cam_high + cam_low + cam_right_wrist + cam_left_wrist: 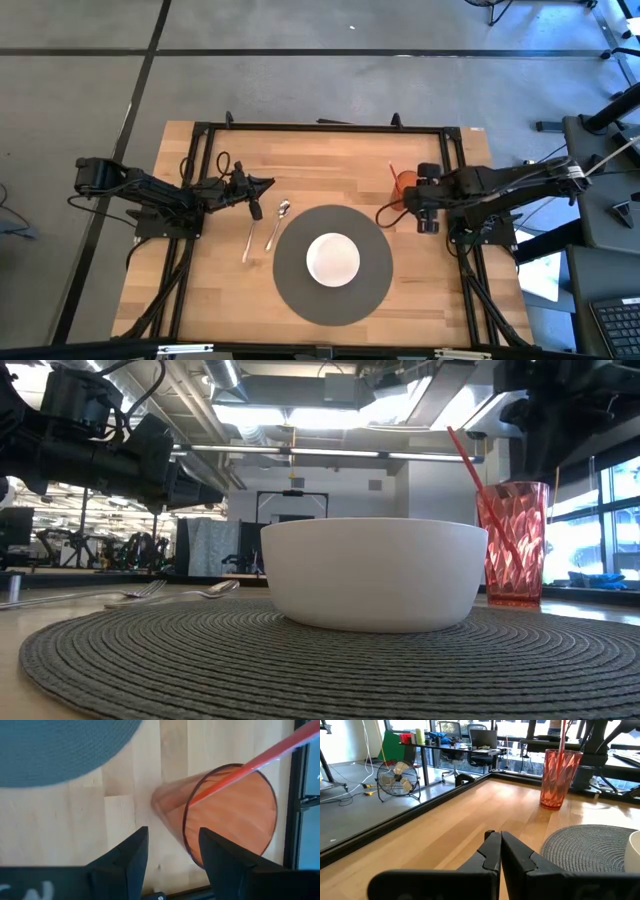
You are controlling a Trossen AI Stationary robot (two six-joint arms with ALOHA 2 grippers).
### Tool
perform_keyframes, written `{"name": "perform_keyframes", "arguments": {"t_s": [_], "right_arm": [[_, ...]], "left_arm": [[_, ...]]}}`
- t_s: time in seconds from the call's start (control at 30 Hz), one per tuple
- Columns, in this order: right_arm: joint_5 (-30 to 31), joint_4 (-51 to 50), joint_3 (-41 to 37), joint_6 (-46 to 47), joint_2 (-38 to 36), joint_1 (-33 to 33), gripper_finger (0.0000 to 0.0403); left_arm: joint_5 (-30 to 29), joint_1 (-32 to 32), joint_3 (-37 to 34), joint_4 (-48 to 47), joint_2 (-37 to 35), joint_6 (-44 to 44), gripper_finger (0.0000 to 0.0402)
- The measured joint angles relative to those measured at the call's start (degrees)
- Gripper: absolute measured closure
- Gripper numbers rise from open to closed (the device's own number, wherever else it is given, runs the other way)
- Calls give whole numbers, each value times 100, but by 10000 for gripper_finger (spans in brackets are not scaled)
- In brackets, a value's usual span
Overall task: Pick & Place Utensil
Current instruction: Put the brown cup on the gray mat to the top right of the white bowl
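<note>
A silver spoon and a fork lie flat on the wood, left of the round grey placemat. In the low view they show as the fork and the spoon. My left gripper hovers just beyond them, fingers shut and level, pointing toward the table's right side. My right gripper is open and points down, above the table beside the red cup. It holds nothing.
A white bowl sits in the middle of the placemat. The red faceted cup with a red straw stands at the mat's far right side. A black frame rims the table. Bare wood lies between the utensils and the table's left edge.
</note>
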Motion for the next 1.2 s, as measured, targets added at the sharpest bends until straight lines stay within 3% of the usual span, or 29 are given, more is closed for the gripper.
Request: {"name": "perform_keyframes", "arguments": {"t_s": [0.4, 0.7, 1.2], "right_arm": [[425, -110, -2, 8, 480, -77, 228], [340, -85, -4, -57, 589, -358, 232], [-252, -4, -7, -315, 589, -409, 362]], "left_arm": [[4, 0, 0, 0, 0, -52, 396], [4, 0, 0, 0, 0, -57, 396], [2, 0, 0, 0, 0, -61, 396]]}}
